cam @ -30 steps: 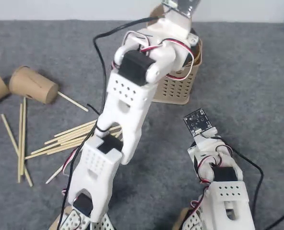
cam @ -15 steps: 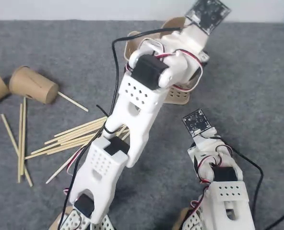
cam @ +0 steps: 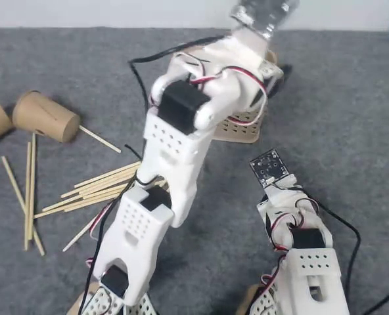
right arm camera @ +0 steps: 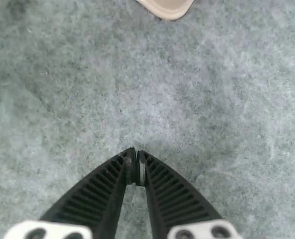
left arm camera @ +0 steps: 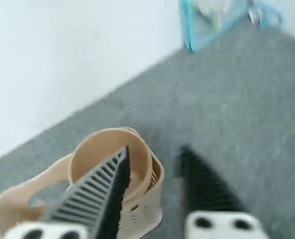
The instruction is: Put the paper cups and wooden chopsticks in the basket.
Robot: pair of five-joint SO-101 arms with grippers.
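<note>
— Jaws: left spread apart, right pinched tip to tip; high view?
— Left arm (cam: 181,131) has shifted left, covering more of the basket (cam: 242,128); paper cup (cam: 45,117) lies on its side, chopsticks (cam: 102,187) slant near it.
— Left wrist?
— Left gripper (left arm camera: 155,152) above upright cup (left arm camera: 107,154), mouth up, in the basket.
— Right wrist?
— Right gripper (right arm camera: 136,158) empty over carpet (right arm camera: 212,99).

Surface: grey cloth-like surface (cam: 352,118), matt, with a rough, fuzzy nap.
Basket: beige slotted plastic basket (left arm camera: 145,211), smooth, with a faint sheen.
Cups: brown paper cups (cam: 46,117), matt.
Chopsticks: pale wooden chopsticks (cam: 102,187), bare and dull.
Arms: white plastic arm shells (cam: 171,157), smooth, slightly glossy.
Hands: black plastic left hand (left arm camera: 155,152) and right hand (right arm camera: 136,159), matt, with ribbed inner faces.
</note>
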